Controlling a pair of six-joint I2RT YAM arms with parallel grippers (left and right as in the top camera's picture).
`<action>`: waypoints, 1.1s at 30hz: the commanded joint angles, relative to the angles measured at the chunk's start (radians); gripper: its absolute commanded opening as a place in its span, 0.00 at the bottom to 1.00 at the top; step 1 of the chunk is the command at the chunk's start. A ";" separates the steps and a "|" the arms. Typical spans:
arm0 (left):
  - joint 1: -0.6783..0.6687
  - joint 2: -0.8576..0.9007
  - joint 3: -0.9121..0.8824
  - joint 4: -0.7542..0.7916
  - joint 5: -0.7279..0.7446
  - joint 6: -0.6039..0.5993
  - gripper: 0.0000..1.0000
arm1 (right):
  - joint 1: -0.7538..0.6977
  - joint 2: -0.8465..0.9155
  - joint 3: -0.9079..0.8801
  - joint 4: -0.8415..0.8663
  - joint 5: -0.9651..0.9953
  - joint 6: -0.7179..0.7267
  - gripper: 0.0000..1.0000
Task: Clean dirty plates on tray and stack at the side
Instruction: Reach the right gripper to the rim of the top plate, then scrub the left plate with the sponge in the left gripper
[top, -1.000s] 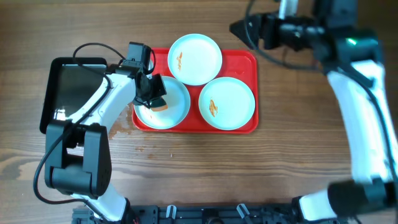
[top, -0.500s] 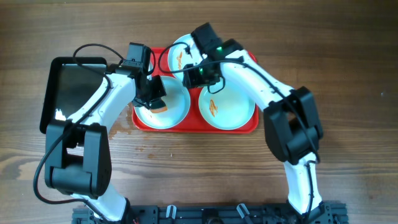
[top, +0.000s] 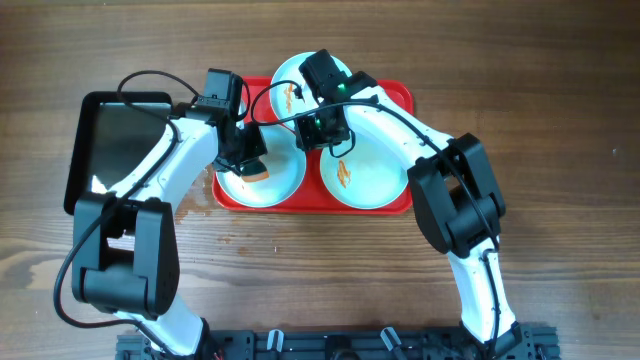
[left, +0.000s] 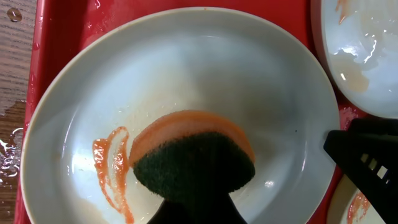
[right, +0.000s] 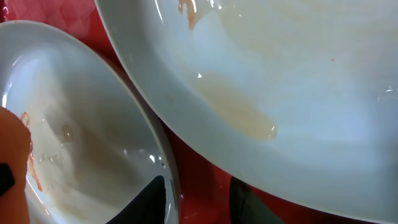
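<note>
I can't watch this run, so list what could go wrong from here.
1. The right gripper sits open astride the rim of the left plate while the left gripper presses a sponge into it; the arms could collide.
2. The plate looks wet, so a pinch on its rim may slip.
3. An orange smear beside the sponge could be missed.

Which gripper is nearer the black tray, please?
Left. The left gripper holds a sponge on the plate nearest the black tray; the right gripper is at its far rim.
</note>
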 joint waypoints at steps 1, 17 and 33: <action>0.001 0.010 -0.001 -0.014 -0.006 0.008 0.04 | 0.006 0.017 -0.049 0.024 0.002 0.044 0.32; 0.000 0.010 -0.002 -0.050 -0.006 0.008 0.04 | 0.060 0.019 -0.051 -0.002 0.026 0.204 0.04; -0.076 0.011 -0.139 0.173 -0.085 0.061 0.04 | 0.059 0.018 -0.011 -0.105 0.058 0.235 0.04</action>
